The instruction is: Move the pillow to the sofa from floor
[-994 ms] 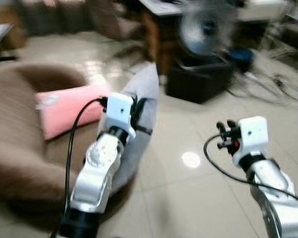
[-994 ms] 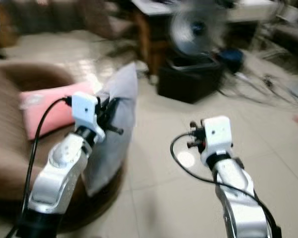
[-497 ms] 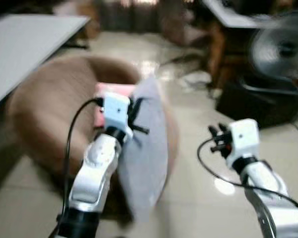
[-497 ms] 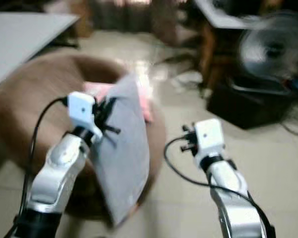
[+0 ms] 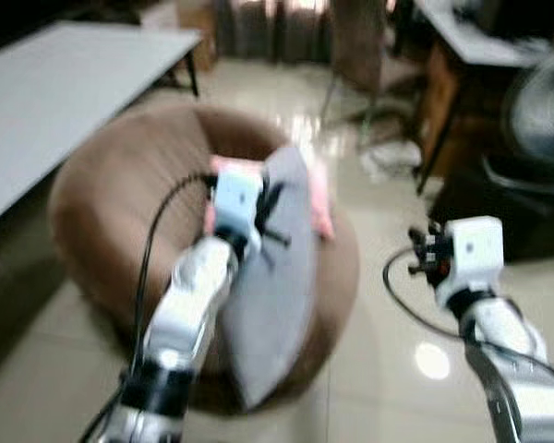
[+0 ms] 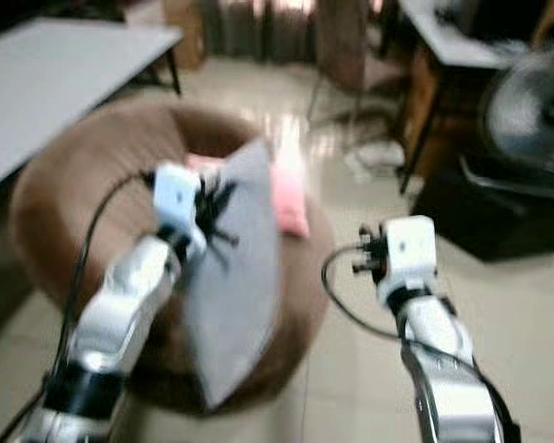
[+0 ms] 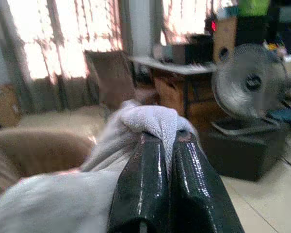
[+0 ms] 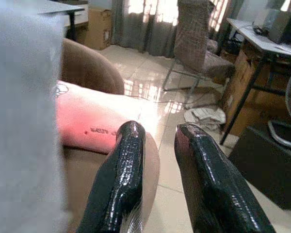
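— So, what have I got in the left gripper (image 7: 167, 145)?

— A grey pillow (image 5: 275, 277). On my left wrist feed the two black fingers (image 7: 143, 184) are pinched tight together on a bunched fold of its cloth near one corner. From the head camera the pillow hangs edge-up from that grip, in front of the round brown sofa (image 5: 120, 185), its lower end down by the sofa's near right rim — whether it rests on the cushion or just hangs clear, I cannot tell through the blur.

— And the right gripper (image 8: 157, 145)?

— Raised off to the right over the pale tiled floor (image 5: 379, 369), well apart from the pillow. Its fingers (image 8: 121, 179) stand a little apart with a gap between them, and nothing is in them.

— Anything else on the sofa?

— A pink pillow (image 6: 289, 198) lies on the seat, just behind the grey one. A pale table (image 5: 55, 92) runs along the far left. On the far right I see a dark box (image 6: 499, 217) on the floor with a fan (image 6: 526, 111) above it, and a desk (image 6: 443, 46) beyond.
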Tool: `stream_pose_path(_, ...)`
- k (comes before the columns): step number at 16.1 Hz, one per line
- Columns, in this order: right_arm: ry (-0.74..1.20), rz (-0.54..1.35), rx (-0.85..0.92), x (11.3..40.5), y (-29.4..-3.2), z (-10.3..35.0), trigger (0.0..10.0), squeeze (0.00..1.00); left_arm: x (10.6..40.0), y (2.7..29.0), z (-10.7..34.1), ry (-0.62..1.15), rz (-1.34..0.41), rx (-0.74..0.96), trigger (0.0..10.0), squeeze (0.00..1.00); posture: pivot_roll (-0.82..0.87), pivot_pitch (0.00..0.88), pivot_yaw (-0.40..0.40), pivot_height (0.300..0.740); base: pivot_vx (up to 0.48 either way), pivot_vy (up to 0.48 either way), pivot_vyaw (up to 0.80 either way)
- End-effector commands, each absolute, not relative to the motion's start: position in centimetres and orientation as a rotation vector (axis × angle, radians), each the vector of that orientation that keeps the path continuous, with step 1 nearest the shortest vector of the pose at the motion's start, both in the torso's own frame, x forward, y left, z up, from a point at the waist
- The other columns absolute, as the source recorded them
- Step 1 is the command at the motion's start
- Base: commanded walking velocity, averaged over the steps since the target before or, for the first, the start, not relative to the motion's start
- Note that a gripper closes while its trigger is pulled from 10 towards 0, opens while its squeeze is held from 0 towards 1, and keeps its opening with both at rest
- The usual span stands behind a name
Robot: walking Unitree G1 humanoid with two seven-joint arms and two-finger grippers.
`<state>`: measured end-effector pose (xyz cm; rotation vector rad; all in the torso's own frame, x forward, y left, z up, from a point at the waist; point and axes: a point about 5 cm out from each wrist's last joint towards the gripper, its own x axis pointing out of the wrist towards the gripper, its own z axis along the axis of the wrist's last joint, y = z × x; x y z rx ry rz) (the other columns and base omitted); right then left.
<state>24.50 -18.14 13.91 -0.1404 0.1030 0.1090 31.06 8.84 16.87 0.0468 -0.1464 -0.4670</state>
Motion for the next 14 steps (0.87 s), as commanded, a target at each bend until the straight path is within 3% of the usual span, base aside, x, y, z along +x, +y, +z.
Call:
stream_pose_path(1, 0.082, 0.119, -0.146, 24.6, -17.8, 14.3, 10.0, 0.00, 31.6, 9.1, 18.1, -0.198, -0.451, 0.031, 10.0, 0.00, -0.07, 0.000, 0.019, 0.740, 0.277, 0.000, 0.00)
stream_pose_path(8, 0.087, 0.153, -0.171, 24.3, -17.4, 14.3, 10.0, 0.00, 32.3, 8.9, 17.6, -0.184, -0.446, -0.015, 10.0, 0.00, -0.07, 0.016, 0.025, 0.740, 0.342, 0.000, 0.00)
stream_pose_path(11, 0.096, 0.128, -0.160, 24.2, -17.6, 14.1, 10.0, 0.00, 32.5, 8.5, 17.6, -0.177, -0.469, -0.016, 10.0, 0.00, -0.07, 0.021, 0.024, 0.740, 0.376, 0.000, 0.53)
stream_pose_path(14, 0.105, 0.114, -0.148, 24.1, -17.7, 13.8, 10.0, 0.00, 32.6, 6.9, 17.2, -0.147, -0.589, 0.003, 10.0, 0.00, -0.07, 0.020, 0.028, 0.740, 0.000, 0.000, 0.00)
